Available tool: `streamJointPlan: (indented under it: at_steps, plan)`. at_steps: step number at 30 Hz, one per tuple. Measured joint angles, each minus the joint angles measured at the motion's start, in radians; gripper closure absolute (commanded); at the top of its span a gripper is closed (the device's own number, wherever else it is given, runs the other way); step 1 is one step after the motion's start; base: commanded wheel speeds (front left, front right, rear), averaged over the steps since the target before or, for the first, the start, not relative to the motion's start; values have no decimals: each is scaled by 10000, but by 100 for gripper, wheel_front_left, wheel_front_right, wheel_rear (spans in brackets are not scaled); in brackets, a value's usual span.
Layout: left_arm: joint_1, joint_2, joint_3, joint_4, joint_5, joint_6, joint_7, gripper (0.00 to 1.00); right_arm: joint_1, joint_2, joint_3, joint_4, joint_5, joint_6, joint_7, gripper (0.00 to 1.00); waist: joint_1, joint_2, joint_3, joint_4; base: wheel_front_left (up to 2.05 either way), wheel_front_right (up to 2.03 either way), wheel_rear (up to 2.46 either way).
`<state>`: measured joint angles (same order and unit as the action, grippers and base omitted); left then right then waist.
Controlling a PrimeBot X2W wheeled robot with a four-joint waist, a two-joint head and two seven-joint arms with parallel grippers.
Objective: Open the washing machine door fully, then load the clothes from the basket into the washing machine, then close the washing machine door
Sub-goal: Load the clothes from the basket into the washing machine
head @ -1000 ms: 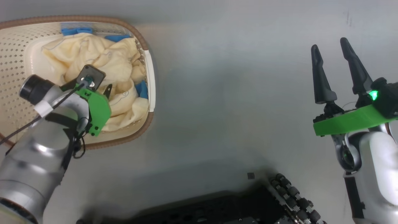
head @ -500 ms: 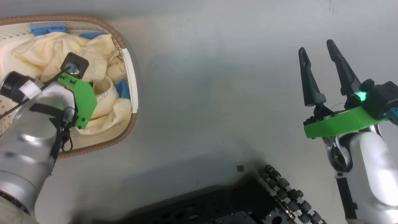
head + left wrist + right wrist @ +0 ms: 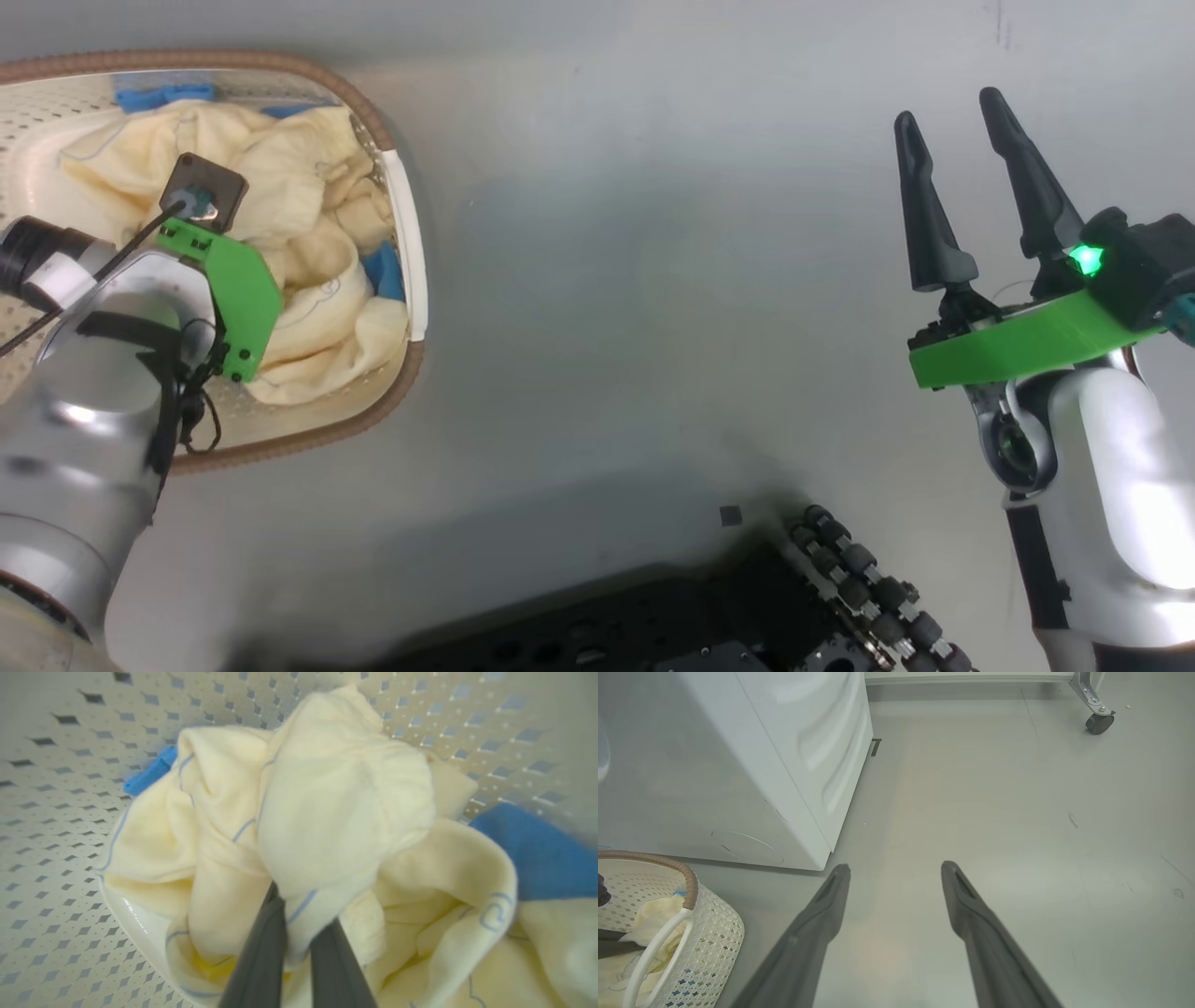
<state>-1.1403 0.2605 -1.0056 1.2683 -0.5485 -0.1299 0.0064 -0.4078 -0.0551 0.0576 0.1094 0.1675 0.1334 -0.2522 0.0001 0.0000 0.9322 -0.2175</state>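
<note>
Pinching a fold of the clothes (image 3: pixel 345 812), my left gripper (image 3: pixel 302 907) has its two dark fingers pressed together on the cream cloth, a thin blue line running just beside them. The garments lie heaped inside the basket (image 3: pixel 56 858), with blue patches showing at the edges of the pile. From the head view the heap sits toward the basket's white-handled end, and my left wrist hangs over it. The basket stands on the grey floor (image 3: pixel 607 280), near the lower front of the washing machine (image 3: pixel 794 765). My right gripper (image 3: pixel 947 107) hovers well apart over bare floor, fingers spread, holding nothing. A caster wheel (image 3: pixel 1099 722) stands farther off.
</note>
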Motion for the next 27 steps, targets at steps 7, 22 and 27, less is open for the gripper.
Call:
streamJointPlan:
  at_steps: [7,22,27]
  plan:
    - [384,-199,134,65,-280,165,-1206,100,-98,4,-38,123,-4,0,0,0,-2,0,-771,264,0,0,0]
    - [1855,-558,915,-880,-709,1189,-2535,100,555,-17,-247,631,6,0,-2,0,-2,1,-3287,1043,0,0,0]
    - [2611,-165,1682,-2669,-600,1875,-2537,100,704,-52,-314,727,84,0,-2,0,-3,1,-4132,1270,0,0,0]
